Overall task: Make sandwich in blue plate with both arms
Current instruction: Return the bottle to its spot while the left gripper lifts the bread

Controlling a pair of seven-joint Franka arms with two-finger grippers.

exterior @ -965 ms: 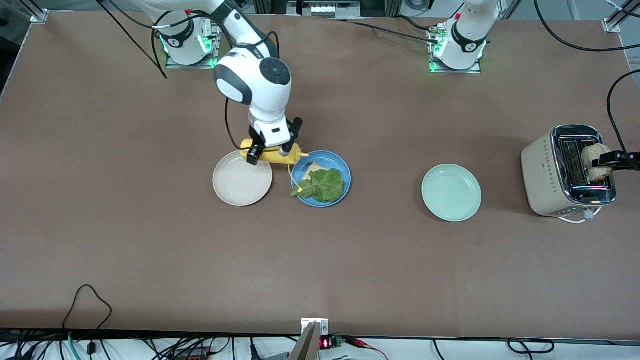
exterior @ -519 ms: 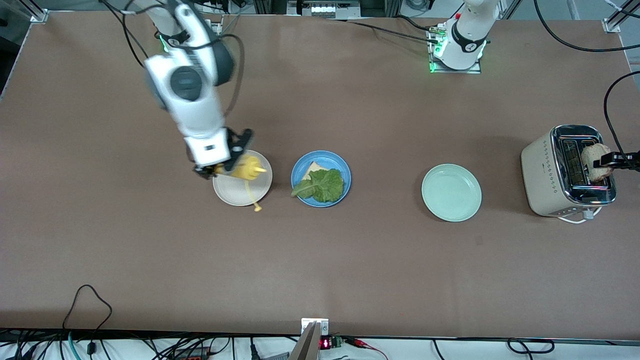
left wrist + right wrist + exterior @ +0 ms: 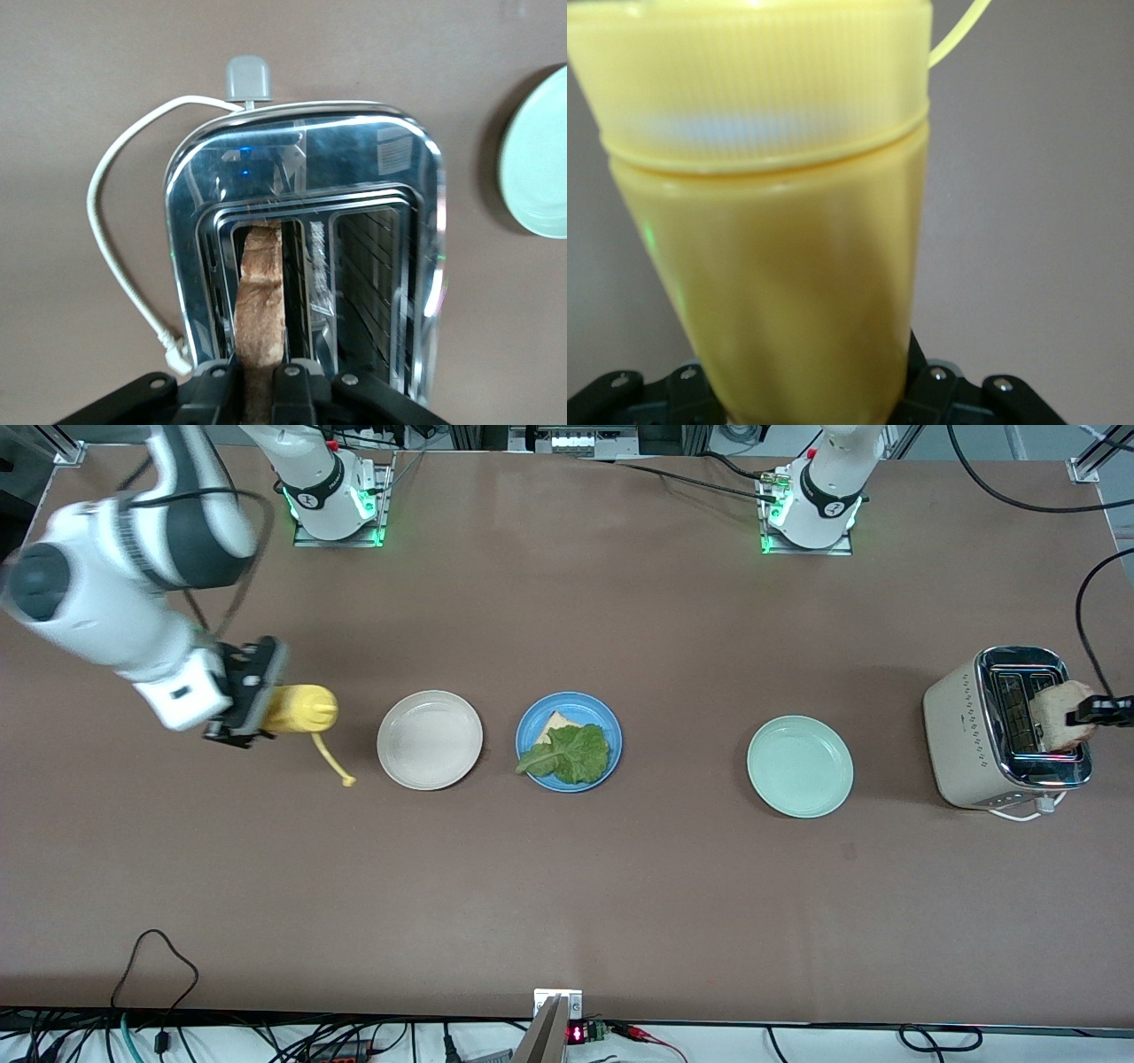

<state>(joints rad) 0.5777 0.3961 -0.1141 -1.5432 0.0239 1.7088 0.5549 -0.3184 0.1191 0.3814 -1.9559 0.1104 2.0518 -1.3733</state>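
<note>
Toaster at the left arm's end; blue plate mid-table carrying one bread slice under lettuce. Right gripper grasps the yellow bottle. Left gripper pinches toast; the thin grip risks it slipping or snagging the slot.

Right gripper carried yellow bottle off plates; left gripper clamped toast.
</note>
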